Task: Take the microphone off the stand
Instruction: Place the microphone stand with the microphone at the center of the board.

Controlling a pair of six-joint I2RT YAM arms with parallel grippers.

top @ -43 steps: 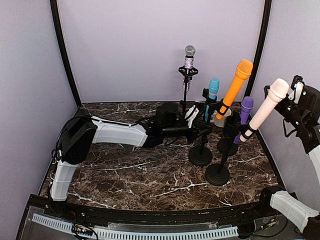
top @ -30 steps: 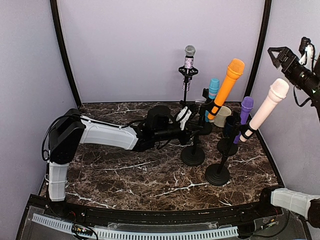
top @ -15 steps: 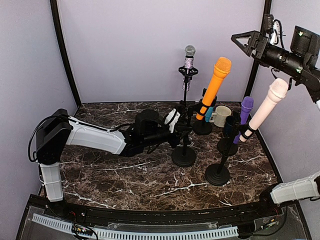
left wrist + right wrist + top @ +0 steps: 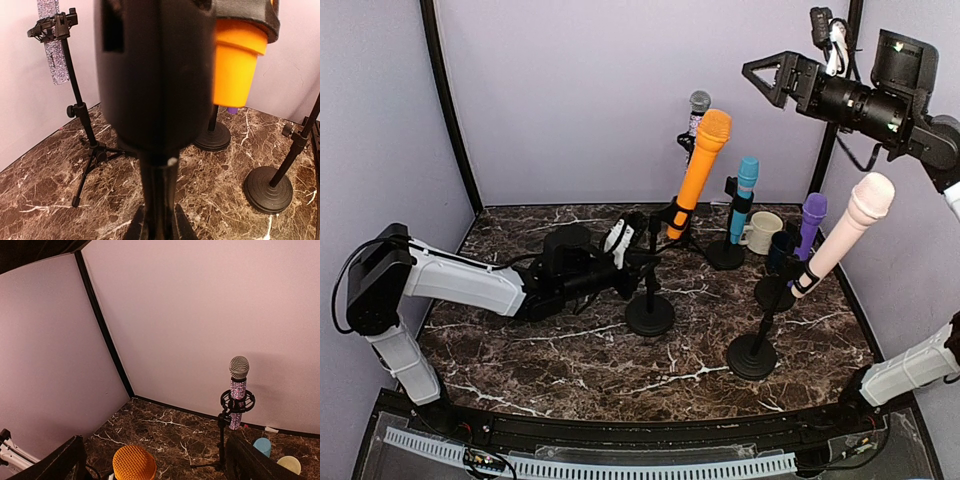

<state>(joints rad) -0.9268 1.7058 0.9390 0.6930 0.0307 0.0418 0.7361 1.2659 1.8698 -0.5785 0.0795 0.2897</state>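
1. Over the earlier frames the stand (image 4: 650, 318) carrying the orange microphone (image 4: 697, 178) has slid leftward across the worktop (image 4: 570, 350), out from among the other stands. Its round base now sits by itself, left of the blue microphone (image 4: 745, 188) and in front of the tripod of the sparkly microphone (image 4: 698, 112).
2. The left arm has drawn back to the left with it. The left fingers (image 4: 636, 259) are clamped together on the stand's pole, below the clip.
3. The right arm has swung up and to the left from beside the pink microphone (image 4: 847, 232). The right fingers (image 4: 763, 70) now hang high well away from the back wall, spread wide apart and holding nothing, above and to the right of the orange head. The right wrist view looks down on that head between the two tips.
4. The orange microphone is still seated in the stand's clip. Its long axis is a steep diagonal, with the mesh head up and to the right and the tail end down to the left at the clip. In the left wrist view the tail pokes out just under the clip.
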